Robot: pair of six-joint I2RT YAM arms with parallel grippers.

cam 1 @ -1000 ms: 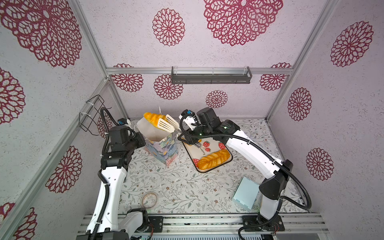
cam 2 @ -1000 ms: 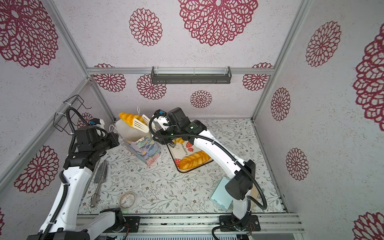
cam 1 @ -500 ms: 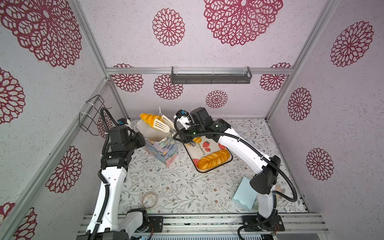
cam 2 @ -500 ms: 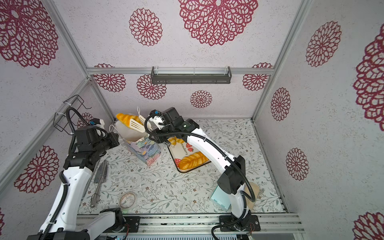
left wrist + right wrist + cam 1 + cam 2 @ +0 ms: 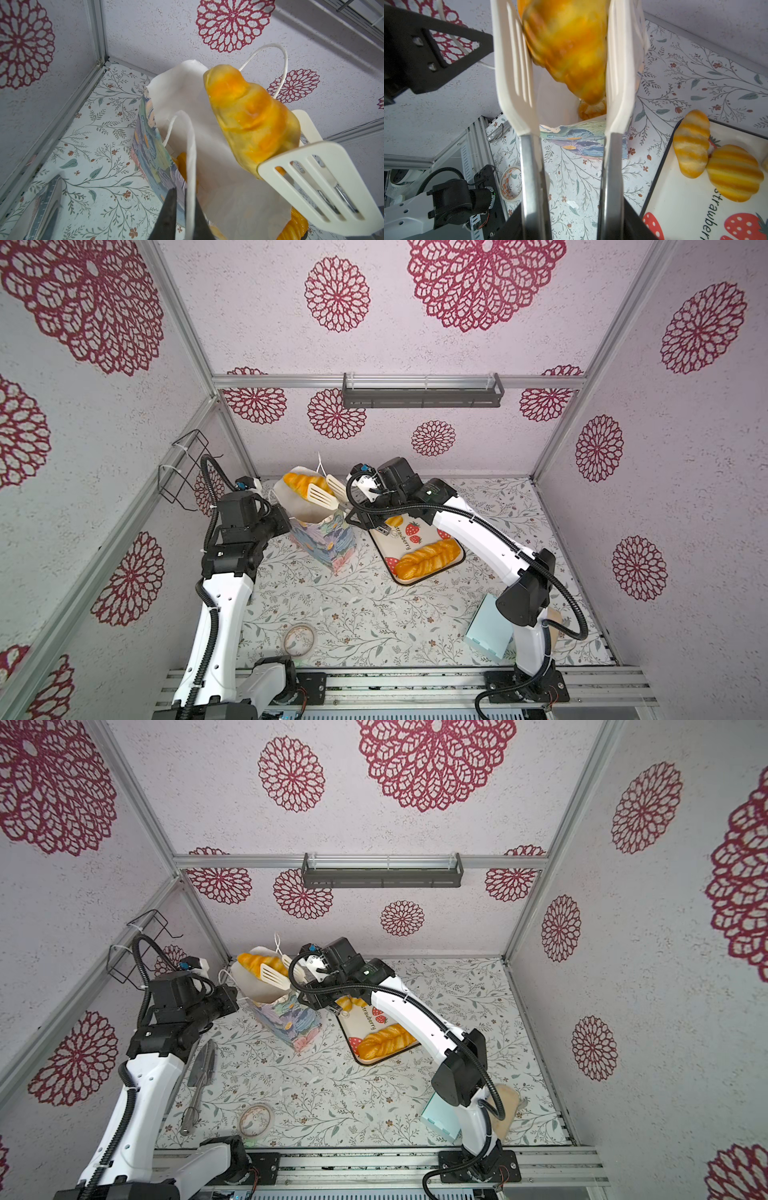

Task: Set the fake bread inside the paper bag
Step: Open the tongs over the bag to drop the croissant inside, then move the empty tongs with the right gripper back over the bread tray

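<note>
The paper bag [image 5: 324, 539] [image 5: 291, 1021] stands tilted at the back of the table, its white inside facing up. My left gripper [image 5: 287, 517] [image 5: 185, 191] is shut on the bag's white string handle [image 5: 191, 145], holding the mouth wide. My right gripper [image 5: 355, 516] [image 5: 572, 209] grips white slotted tongs [image 5: 322, 497] [image 5: 512, 72]. A golden croissant of fake bread [image 5: 297, 481] [image 5: 249, 124] [image 5: 566, 47] sits between the blades over the bag's mouth, blurred. More bread lies inside the bag [image 5: 591, 109]. A braided loaf [image 5: 430, 558] and two buns [image 5: 690, 143] lie on the strawberry tray [image 5: 685, 197].
A pale blue box [image 5: 488, 630] leans by the right arm's base. A tape roll [image 5: 298, 639] lies near the front. Metal utensils [image 5: 201, 1069] lie at the left. A wire basket [image 5: 183, 468] hangs on the left wall, a grey shelf [image 5: 422, 391] on the back wall.
The right arm has carried the tongs and croissant a little left over the bag's mouth, and the tong blades now stand wider apart. The left gripper has kept its hold.
</note>
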